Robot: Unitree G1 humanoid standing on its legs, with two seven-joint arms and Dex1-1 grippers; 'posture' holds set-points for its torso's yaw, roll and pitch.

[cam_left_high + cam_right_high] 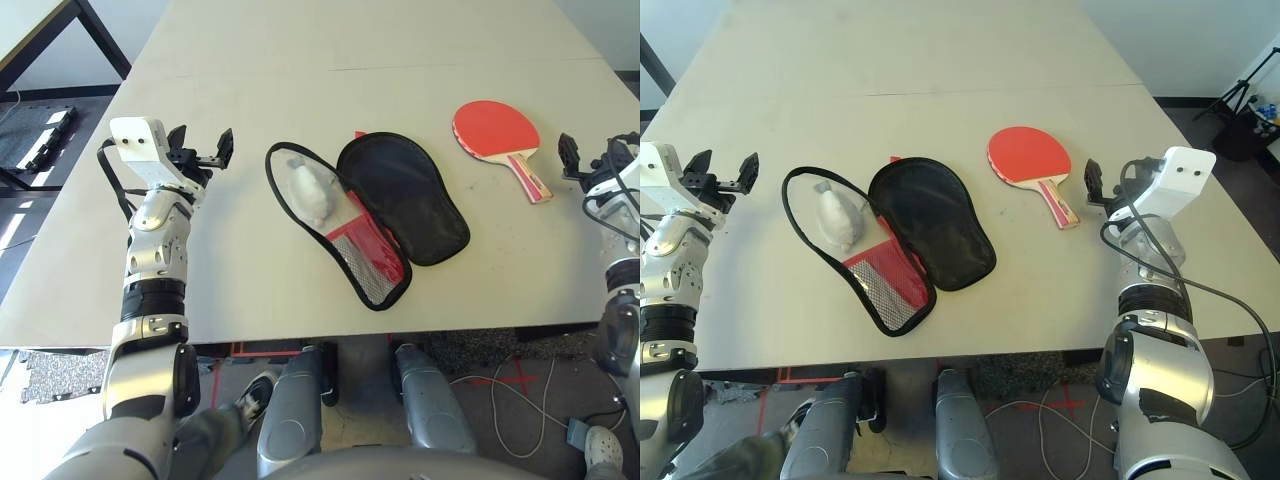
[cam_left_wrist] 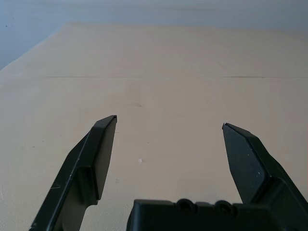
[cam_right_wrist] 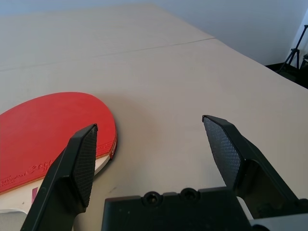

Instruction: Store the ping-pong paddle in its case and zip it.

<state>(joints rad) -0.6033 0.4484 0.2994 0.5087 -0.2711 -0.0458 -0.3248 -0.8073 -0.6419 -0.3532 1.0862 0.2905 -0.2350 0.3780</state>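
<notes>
The ping-pong paddle [image 1: 496, 130] lies red face up on the table's right side, with its wooden handle [image 1: 1059, 203] pointing toward the front edge. The case [image 1: 402, 196] lies unzipped and spread flat at the middle, showing its black lining and a red mesh pocket [image 1: 885, 275]. My left gripper [image 1: 203, 142] hovers open to the left of the case, with bare table between its fingers [image 2: 98, 154]. My right gripper [image 1: 1110, 185] is open just right of the paddle's handle. In the right wrist view the paddle [image 3: 48, 125] lies beside one of the fingers [image 3: 82, 159].
A white bundle sits inside the left half of the open case. A thin seam [image 1: 400, 66] crosses the far part of the tan table. The table's front edge [image 1: 300, 335] runs close to me. Cables lie on the floor at the lower right.
</notes>
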